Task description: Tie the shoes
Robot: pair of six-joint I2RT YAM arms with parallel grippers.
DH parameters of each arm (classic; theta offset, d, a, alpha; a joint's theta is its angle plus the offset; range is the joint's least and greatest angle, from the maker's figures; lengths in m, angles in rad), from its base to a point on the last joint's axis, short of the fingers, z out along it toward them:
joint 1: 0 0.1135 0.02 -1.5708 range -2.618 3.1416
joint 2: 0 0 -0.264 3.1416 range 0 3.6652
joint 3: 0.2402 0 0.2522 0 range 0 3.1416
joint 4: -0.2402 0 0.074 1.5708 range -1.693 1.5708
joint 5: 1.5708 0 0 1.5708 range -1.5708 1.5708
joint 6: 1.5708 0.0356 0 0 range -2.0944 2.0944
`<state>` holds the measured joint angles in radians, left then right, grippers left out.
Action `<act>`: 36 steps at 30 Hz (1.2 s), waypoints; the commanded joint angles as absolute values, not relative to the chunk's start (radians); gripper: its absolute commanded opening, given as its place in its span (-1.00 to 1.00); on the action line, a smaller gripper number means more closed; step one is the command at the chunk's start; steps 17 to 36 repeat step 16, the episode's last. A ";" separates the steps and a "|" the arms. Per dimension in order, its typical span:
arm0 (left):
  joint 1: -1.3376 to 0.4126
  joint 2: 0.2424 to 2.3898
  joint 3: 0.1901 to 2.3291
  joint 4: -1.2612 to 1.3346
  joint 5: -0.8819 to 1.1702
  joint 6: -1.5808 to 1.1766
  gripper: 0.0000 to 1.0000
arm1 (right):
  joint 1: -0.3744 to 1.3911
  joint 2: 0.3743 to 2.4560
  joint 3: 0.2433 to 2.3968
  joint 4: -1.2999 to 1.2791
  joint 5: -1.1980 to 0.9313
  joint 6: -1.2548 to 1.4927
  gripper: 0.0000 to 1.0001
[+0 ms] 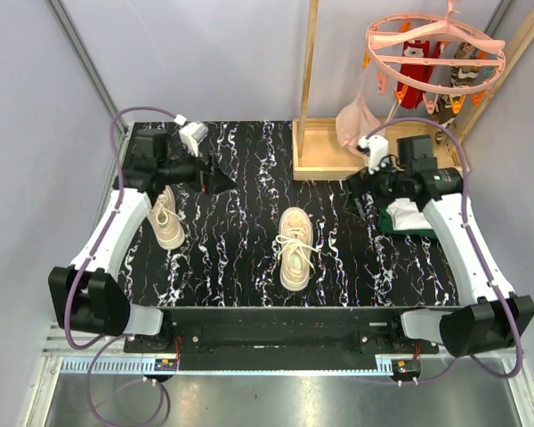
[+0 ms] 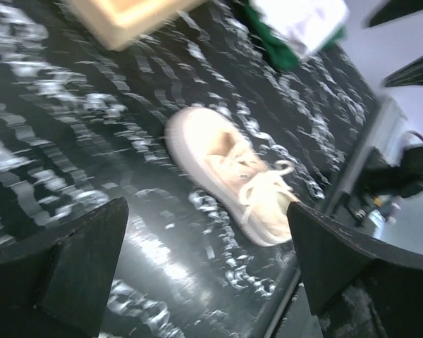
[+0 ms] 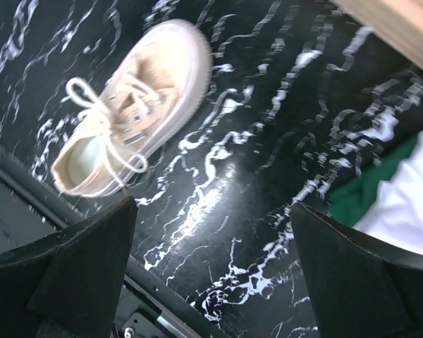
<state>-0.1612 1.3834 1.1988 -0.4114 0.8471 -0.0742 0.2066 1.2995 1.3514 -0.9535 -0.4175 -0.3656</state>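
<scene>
Two beige shoes lie on the black marbled table. One shoe is near the middle front, toe toward the back, its white laces in a bow; it also shows in the left wrist view and the right wrist view. The other shoe lies at the left, partly under my left arm. My left gripper is open and empty, raised over the table right of that shoe. My right gripper is open and empty, up and right of the middle shoe.
A wooden stand base with an upright pole stands at the back middle. A pink round hanger with socks hangs above at the right. A green and white cloth lies under my right arm. The table's front edge is close to the middle shoe.
</scene>
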 commanded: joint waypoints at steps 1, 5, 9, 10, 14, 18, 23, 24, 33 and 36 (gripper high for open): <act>-0.101 1.342 1.301 -0.636 0.681 0.041 0.98 | 0.111 1.215 1.278 -0.925 -0.439 -0.290 0.99; -0.097 1.304 1.255 -0.660 0.514 0.067 0.98 | 0.046 1.177 1.160 -0.878 -0.396 -0.232 0.99; -0.098 1.281 1.157 -0.631 0.384 0.069 0.98 | 0.041 1.169 1.031 -0.813 -0.315 -0.169 0.99; -0.098 1.278 1.138 -0.621 0.373 0.069 0.98 | 0.041 1.169 1.017 -0.774 -0.307 -0.157 1.00; -0.098 1.259 1.062 -0.580 0.310 0.078 0.98 | 0.041 1.189 1.025 -0.736 -0.299 -0.121 0.99; -0.098 1.252 1.061 -0.575 0.287 0.074 0.97 | 0.043 1.200 1.035 -0.729 -0.317 -0.103 0.99; -0.098 1.252 1.061 -0.575 0.287 0.074 0.97 | 0.043 1.200 1.035 -0.729 -0.317 -0.103 0.99; -0.098 1.252 1.061 -0.575 0.287 0.074 0.97 | 0.043 1.200 1.035 -0.729 -0.317 -0.103 0.99; -0.098 1.252 1.061 -0.575 0.287 0.074 0.97 | 0.043 1.200 1.035 -0.729 -0.317 -0.103 0.99; -0.098 1.252 1.061 -0.575 0.287 0.074 0.97 | 0.043 1.200 1.035 -0.729 -0.317 -0.103 0.99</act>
